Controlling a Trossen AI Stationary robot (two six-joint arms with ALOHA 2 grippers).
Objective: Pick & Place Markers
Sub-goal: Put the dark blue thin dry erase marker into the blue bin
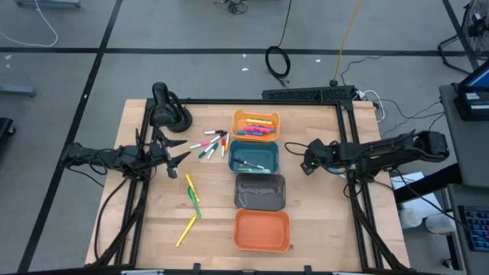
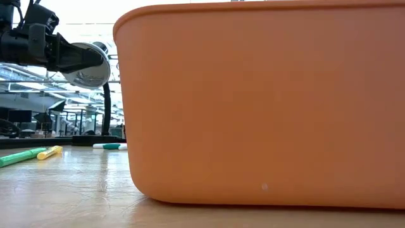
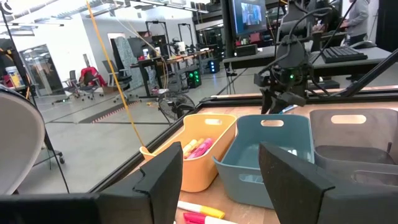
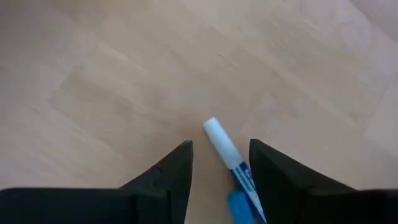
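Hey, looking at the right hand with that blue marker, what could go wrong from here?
The right hand's fingers stand apart with the blue marker loose between them. It is above bare table beside the teal bin, not over it, and the marker lies on the wood and may roll away. The left hand waits open near the loose markers; no risk shows there.

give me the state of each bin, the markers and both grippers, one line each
light orange bin: holds markers
teal bin: holds a marker
grey bin: looks empty
orange bin: empty
loose markers: lying on the table
blue marker: between the right gripper's parted fingers
left gripper: open, empty
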